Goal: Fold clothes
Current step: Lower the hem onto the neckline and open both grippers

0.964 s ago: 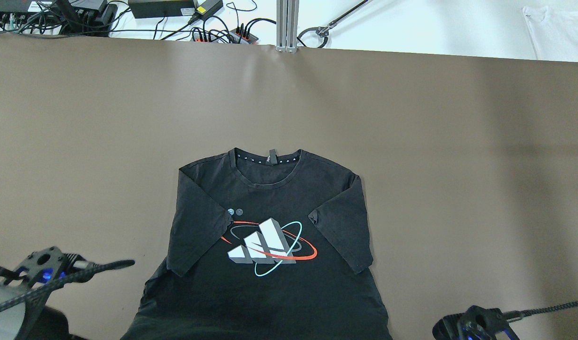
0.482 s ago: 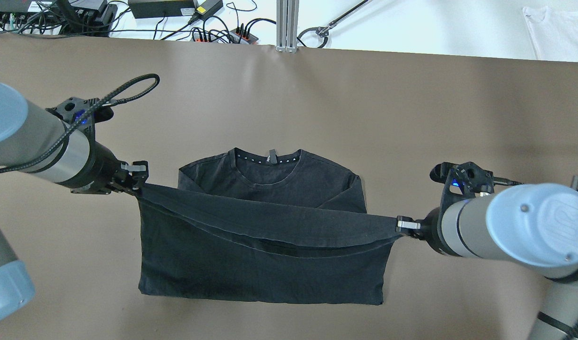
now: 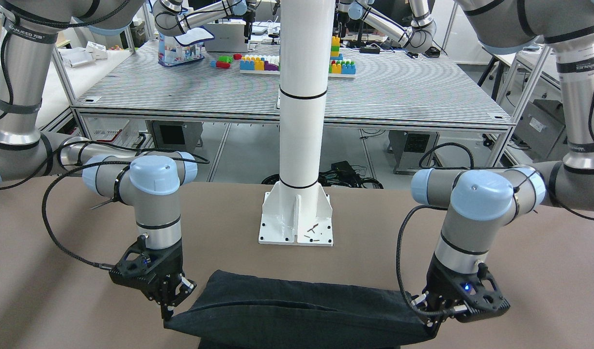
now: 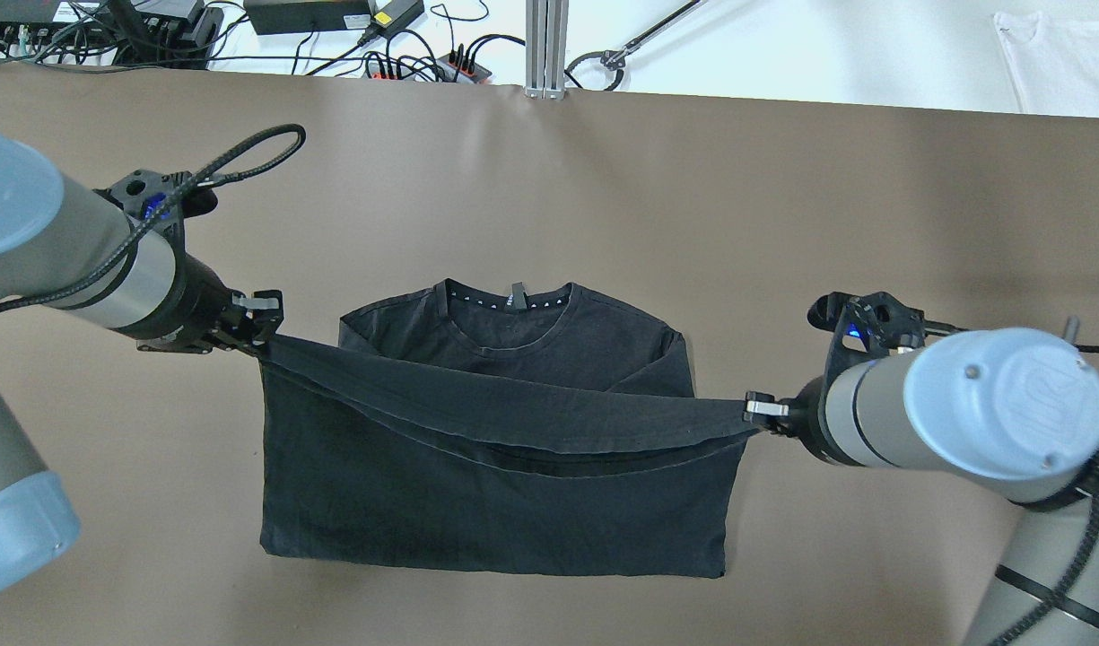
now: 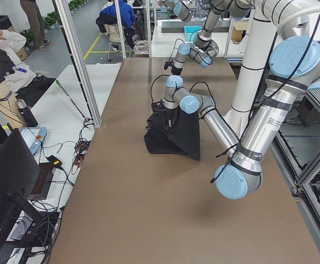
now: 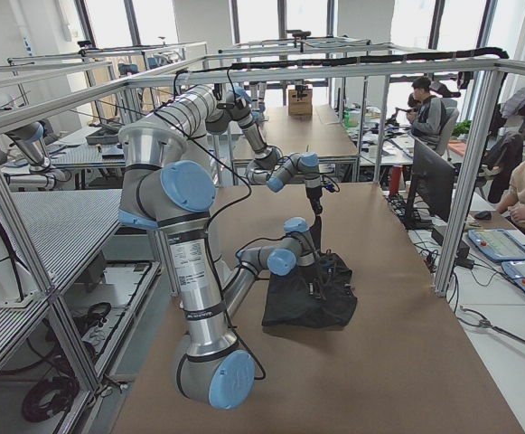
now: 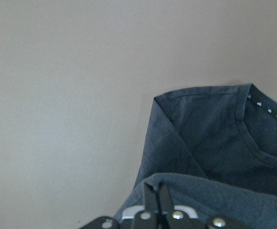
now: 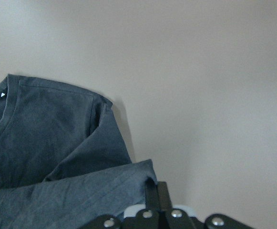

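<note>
sleeves already folded in. left gripper (image 4: 260, 332) and right gripper (image 4: 755, 411) each clamp a hem corner of the clothes (image 4: 495, 511), taut before the white pole (image 3: 304, 121) (bottom half doubled over); laying hem at collar remains.

Black T-shirt (image 4: 495, 502) half-folded on the table (bottom hem raised, collar showing).

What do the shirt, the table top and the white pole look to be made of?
Shirt: soft knit cloth, likely cotton, matte black; it sags and creases between its held corners.
Table top: brown matte sheet, maybe vinyl or paper; faint ripple at the far edge.
Pole: probably painted metal, glossy white, bolted at its foot.
</note>
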`<state>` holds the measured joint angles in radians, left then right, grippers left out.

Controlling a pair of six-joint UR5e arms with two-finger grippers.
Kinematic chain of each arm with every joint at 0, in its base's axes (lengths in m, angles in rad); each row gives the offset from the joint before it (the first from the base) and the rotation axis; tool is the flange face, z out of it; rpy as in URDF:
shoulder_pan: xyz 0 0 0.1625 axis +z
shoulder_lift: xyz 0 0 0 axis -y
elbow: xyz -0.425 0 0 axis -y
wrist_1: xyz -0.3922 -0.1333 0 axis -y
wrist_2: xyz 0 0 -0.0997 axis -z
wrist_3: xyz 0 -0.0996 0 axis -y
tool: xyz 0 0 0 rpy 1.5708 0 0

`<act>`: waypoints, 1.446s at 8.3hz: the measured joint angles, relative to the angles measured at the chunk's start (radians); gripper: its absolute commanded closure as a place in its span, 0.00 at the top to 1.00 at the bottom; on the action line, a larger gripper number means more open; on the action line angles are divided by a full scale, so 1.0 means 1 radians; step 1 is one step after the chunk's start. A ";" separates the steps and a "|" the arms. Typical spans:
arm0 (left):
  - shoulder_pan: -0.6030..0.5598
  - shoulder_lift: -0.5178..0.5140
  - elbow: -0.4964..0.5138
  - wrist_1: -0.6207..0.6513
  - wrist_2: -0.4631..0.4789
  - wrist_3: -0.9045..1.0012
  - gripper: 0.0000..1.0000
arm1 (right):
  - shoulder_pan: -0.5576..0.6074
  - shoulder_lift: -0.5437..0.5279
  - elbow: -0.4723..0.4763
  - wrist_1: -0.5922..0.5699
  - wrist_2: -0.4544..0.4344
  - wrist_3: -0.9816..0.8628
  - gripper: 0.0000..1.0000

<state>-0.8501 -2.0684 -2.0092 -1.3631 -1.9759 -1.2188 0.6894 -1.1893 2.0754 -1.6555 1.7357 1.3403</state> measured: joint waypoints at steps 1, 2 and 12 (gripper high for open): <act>-0.003 -0.031 0.076 -0.034 0.017 0.006 0.00 | 0.024 0.014 -0.060 0.034 -0.001 -0.017 0.00; -0.003 -0.061 0.167 -0.089 0.028 0.009 0.00 | 0.040 0.032 -0.118 0.062 -0.003 -0.028 0.00; -0.034 -0.094 0.502 -0.443 0.017 0.318 1.00 | 0.052 0.119 -0.398 0.258 0.000 -0.132 0.94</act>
<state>-0.8844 -2.1625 -1.5075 -1.8058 -1.9589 -0.9010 0.7414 -1.0700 1.6771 -1.3976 1.7354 1.2080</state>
